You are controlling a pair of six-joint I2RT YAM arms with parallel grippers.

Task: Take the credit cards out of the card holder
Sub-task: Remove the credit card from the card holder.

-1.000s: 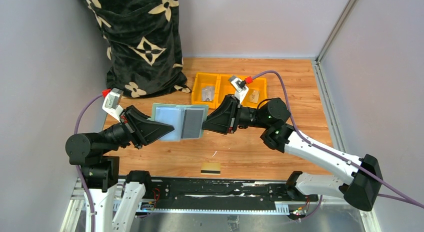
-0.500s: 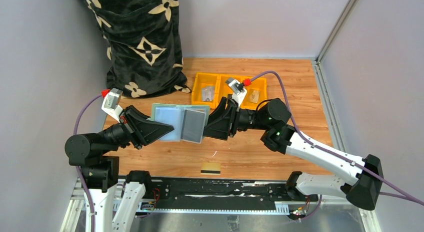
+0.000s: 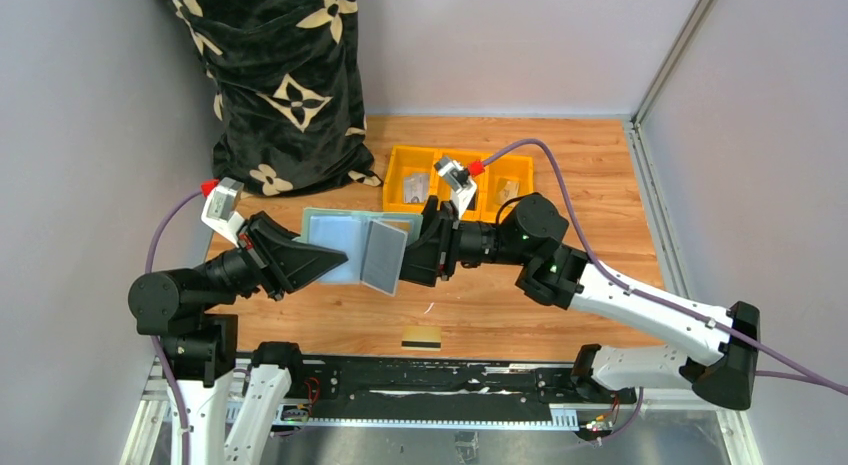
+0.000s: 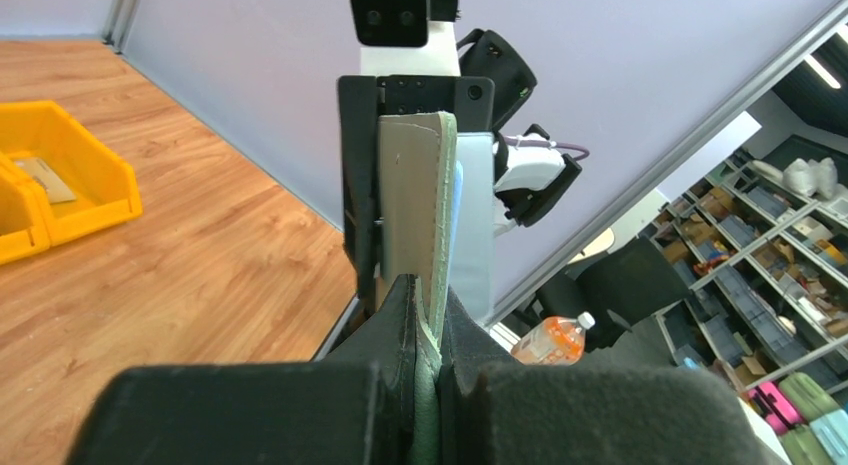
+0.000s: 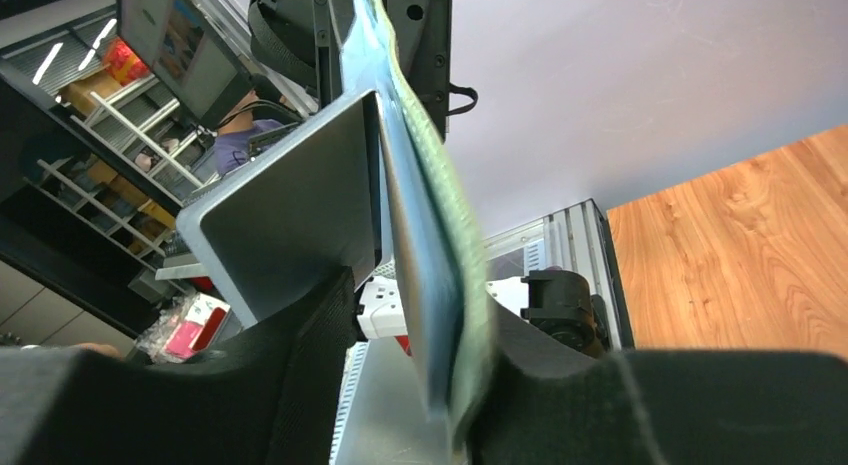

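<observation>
sage-green folding fabric card holder (image 3: 335,240), pale blue-grey inside, is held open in the air above the wooden table (image 3: 600,165), between the two arms. its left leaf is pinched at the outer edge by the left gripper (image 3: 338,255), whose jaws are closed tight on it; its right leaf is between the jaws of the right gripper (image 3: 408,260), still partly open and closing on the green outside and on a flat grey panel. whether that panel is a card or a pocket flap cannot be told. one yellow-gold plastic card with a black stripe (image 3: 421,337) is already lying on the table near the arm bases, well apart from the holder. the holder is judged light and limp, likely to fold or twist if pulled unevenly; any remaining card is judged thin, stiff and slick, best taken at its exposed edge and drawn straight along its pocket. a yellow three-part bin (image 3: 395,180) sits behind.
</observation>
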